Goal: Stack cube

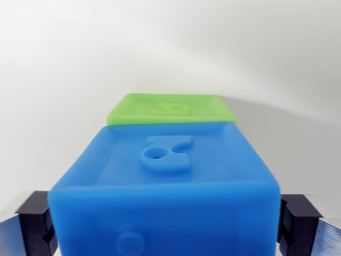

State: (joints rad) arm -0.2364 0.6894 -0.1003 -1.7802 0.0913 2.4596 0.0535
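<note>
White matte tabletop [53, 106] and plain white backdrop are recorded in the wrist view; no clutter noted. A glossy blue plastic cube [165, 197] is clamped between dark finger pads [34, 224] of the gripper [168, 226]. A green plastic cube [170, 109] lies beyond, lower. Misalignment at release is judged the risk: an overhanging, toppling stack.

Blue cube [165, 186] filling the lower wrist view, upright, glossy, top face with a raised emblem and round hole, front face with a round boss, green cube [171, 109] just behind it, embossed top, mostly hidden by the blue cube
</note>
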